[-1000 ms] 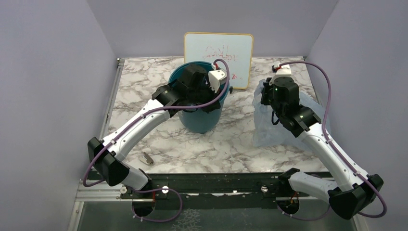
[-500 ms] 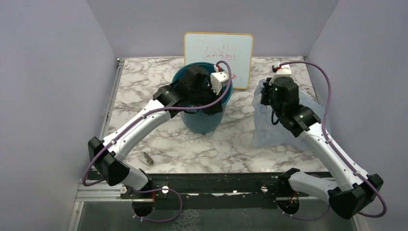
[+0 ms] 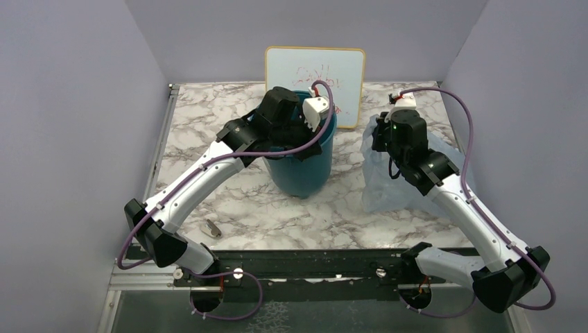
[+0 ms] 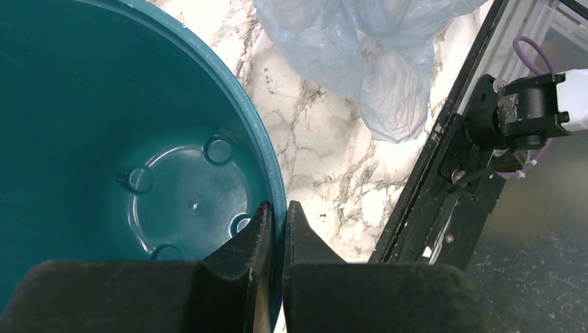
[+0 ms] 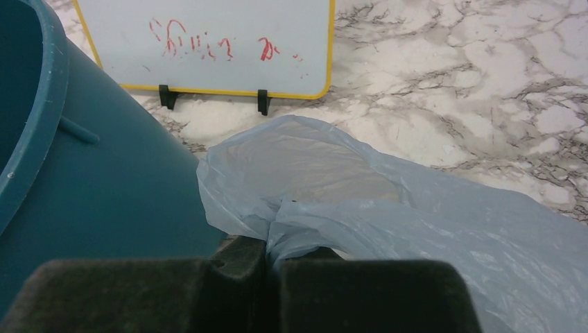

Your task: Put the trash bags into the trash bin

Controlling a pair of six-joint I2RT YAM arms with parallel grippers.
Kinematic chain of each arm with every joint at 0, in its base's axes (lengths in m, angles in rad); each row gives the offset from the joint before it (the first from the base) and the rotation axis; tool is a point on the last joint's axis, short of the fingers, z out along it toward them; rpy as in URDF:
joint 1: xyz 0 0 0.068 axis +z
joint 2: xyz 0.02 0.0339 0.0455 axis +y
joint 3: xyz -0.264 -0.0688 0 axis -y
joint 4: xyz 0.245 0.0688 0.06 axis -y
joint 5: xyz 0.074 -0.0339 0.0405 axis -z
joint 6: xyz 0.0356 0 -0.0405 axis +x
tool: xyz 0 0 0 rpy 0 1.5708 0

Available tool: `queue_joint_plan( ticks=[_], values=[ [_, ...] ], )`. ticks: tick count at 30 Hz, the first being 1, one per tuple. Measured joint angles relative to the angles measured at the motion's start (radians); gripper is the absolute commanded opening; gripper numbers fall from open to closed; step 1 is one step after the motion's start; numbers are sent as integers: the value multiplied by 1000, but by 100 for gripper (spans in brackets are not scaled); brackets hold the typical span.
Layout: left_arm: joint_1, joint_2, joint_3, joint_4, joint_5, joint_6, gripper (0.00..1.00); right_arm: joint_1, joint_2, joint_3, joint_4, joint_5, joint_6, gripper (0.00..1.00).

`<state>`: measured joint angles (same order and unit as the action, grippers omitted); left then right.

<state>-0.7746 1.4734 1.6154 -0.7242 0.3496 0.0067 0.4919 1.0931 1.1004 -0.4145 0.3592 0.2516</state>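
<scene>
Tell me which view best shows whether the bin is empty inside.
Left wrist: it looks straight down into the trash bin to a bare bottom, the left gripper pinching the rim. The top view has the arm covering the opening; the right wrist shows only the outer wall.

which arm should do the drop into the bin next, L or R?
Right. Its end effector is already shut on the trash bag, right beside the trash bin. The left end effector is clamped on the bin's rim, so it's probably better left steadying the bin.
</scene>
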Motion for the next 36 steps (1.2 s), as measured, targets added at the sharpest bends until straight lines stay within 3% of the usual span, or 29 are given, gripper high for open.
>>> queue_joint_plan(
  ticks=[5, 10, 15, 23, 26, 30, 36],
  values=[
    [0, 0, 0, -2, 3, 2, 19, 0, -1, 1, -1, -2, 5, 3],
    [0, 0, -1, -5, 14, 2, 21, 0, -1, 28, -26, -3, 6, 2],
    [-6, 0, -1, -5, 26, 0, 33, 0, -4, 68, -51, -11, 6, 2],
    [-10, -1, -3, 0, 34, -3, 61, 0, -37, 96, -69, -14, 5, 2],
    [-11, -17, -20, 24, 37, -4, 77, 0, -37, 107, -80, -14, 2, 2],
    [-11, -94, -90, 96, 64, -26, 84, 0, -40, 108, -107, -37, -3, 1],
    [-12, -228, -215, 268, 187, -74, 84, 0, -84, 109, -138, -88, -10, 1]
  ],
)
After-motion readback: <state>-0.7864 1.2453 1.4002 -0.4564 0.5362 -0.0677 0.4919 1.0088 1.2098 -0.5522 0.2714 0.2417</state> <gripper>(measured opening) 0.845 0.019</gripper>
